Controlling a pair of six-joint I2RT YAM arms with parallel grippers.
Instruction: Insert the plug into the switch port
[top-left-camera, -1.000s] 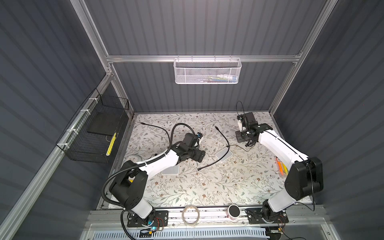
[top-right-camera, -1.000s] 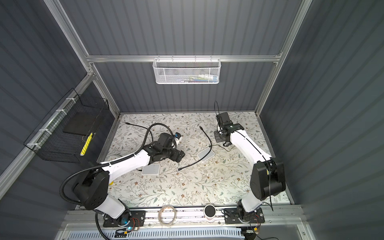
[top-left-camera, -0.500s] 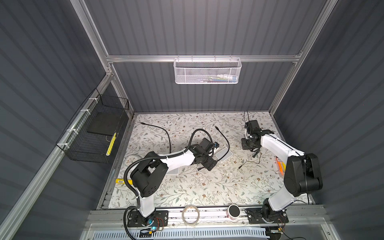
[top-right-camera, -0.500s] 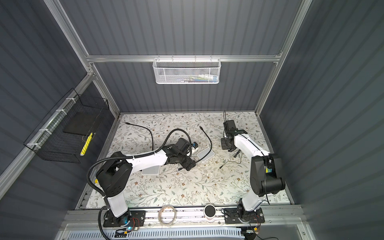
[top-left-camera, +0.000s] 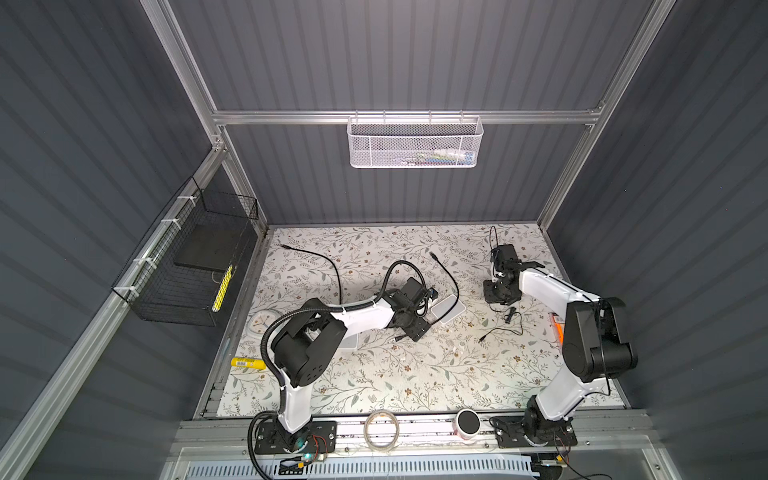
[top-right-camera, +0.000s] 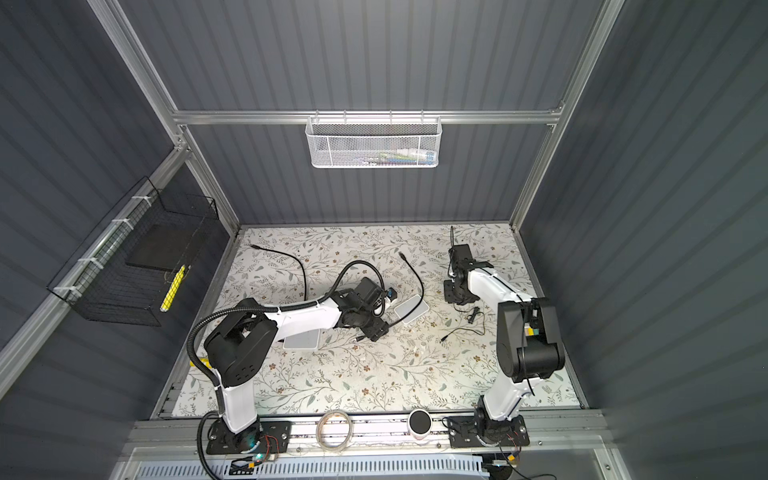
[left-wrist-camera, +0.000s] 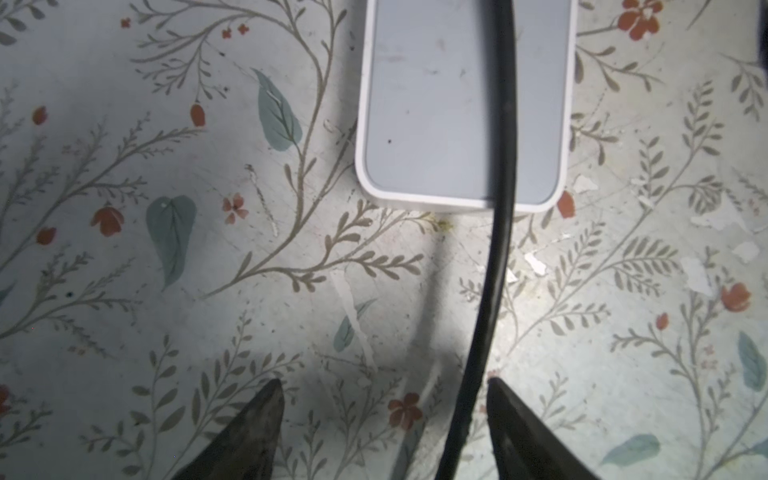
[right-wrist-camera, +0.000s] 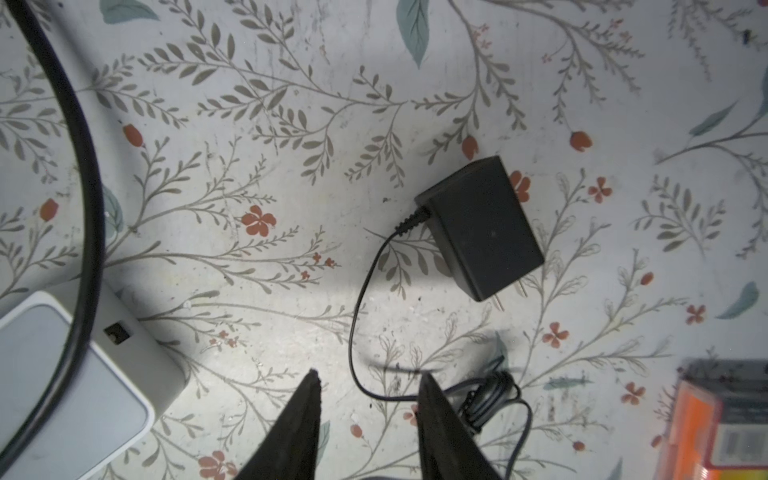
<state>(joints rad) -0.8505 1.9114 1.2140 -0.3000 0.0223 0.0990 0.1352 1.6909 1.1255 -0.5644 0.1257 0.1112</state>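
Left pincer (left-wrist-camera: 384, 381) stands wide, its dark tapered fingertips either side of a thick black rubber-sheathed cable (left-wrist-camera: 503, 166) without clamping it. That cable runs on across the flat, round-cornered switch box of white plastic with a matt grey top (left-wrist-camera: 428, 104). The right pincer (right-wrist-camera: 370, 375) is parted more narrowly and holds nothing. It hangs over a thin black wire (right-wrist-camera: 357, 311) leading from a blocky matt black power adapter with two metal prongs (right-wrist-camera: 482, 228).

In a top view the switch box (top-left-camera: 448, 309) lies mid-desk between the two pincers. The thin wire's small plug (top-left-camera: 482, 339) lies loose to its near right, apart from it. I take this for the plug meant, though the thick cable's ends are free too. A small dark port (right-wrist-camera: 116, 332) in the box's side wall is empty.

The risks I see:
- The stiff cable draped over the light, smooth box could drag or turn it if the left pincer closes and pulls, moving the port.
- The thin wire is limp, with a bundled coil beside one right fingertip. A grip there would catch wire, not plug, and tow the adapter.
- The floral-printed desk (top-left-camera: 415, 374) looks slick and scuffed, so an unbraced box would probably slide when a plug is pushed in.
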